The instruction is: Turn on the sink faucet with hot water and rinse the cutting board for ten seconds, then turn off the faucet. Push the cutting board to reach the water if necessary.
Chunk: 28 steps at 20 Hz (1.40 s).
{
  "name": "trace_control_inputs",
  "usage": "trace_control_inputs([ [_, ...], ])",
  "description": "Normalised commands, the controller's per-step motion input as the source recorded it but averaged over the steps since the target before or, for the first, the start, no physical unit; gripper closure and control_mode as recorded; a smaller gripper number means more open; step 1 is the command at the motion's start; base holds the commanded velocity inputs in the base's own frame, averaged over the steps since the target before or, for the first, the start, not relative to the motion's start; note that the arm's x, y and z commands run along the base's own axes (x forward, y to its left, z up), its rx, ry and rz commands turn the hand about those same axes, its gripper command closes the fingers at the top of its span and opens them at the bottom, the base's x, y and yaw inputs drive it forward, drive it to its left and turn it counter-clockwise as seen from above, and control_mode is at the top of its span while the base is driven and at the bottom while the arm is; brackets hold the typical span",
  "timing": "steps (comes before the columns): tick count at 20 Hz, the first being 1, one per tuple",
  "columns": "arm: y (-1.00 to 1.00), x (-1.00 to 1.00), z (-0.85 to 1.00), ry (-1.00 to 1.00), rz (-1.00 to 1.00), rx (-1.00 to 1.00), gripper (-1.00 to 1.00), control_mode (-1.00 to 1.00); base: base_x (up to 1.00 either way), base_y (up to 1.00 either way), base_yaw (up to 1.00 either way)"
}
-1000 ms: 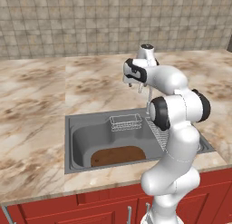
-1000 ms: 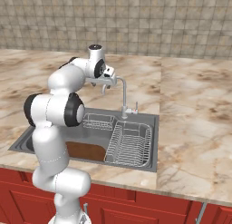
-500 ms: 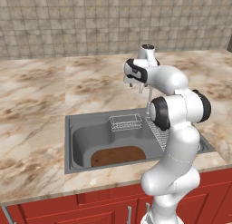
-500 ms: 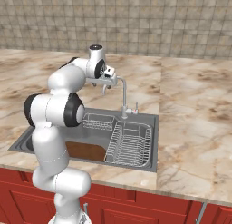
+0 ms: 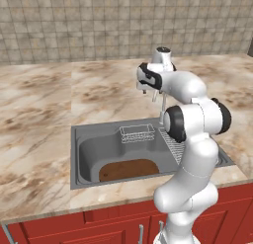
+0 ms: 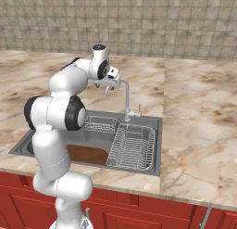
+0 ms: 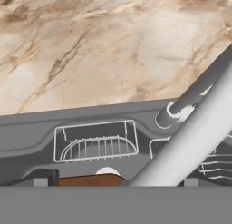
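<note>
The slim silver gooseneck faucet (image 6: 126, 100) rises at the grey steel sink's (image 5: 91, 139) far rim, its arched spout just beside the claw (image 6: 107, 90); whether the claw grips anything, I cannot tell. The flat dark-brown wooden cutting board (image 5: 129, 169) lies on the basin's near floor. The right base view shows a wire dish rack (image 6: 133, 147).

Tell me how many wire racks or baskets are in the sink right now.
2. A small wire basket sits at the back wall of the sink; a larger wire dish rack fills its right side. The arm may hide others.

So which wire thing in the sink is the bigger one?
The wire dish rack filling the sink's right side; the small wire basket at the back wall is much smaller.
</note>
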Motion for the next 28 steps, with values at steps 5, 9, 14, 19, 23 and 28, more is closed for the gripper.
trace_control_inputs([
  [5, -0.12, 0.00, 0.28, 0.03, 0.00, 0.00, -1.00, -1.00, 0.00, 0.00, 0.00],
  [9, -0.15, -0.16, 0.12, 0.00, 0.00, 0.00, -1.00, -1.00, 0.00, 0.00, 0.00],
  [14, -0.13, -0.42, 0.07, -0.01, 0.00, 0.00, -1.00, -1.00, 0.00, 0.00, 0.00],
  [19, -0.23, -0.57, 0.06, -0.05, 0.01, 0.00, -1.00, -1.00, 0.00, 0.00, 0.00],
  [23, -0.38, -0.64, 0.01, -0.06, 0.06, 0.00, -1.00, -1.00, 0.00, 0.00, 0.00],
  [28, -0.46, -0.42, 0.00, -0.08, 0.07, 0.00, -1.00, -1.00, 0.00, 0.00, 0.00],
])
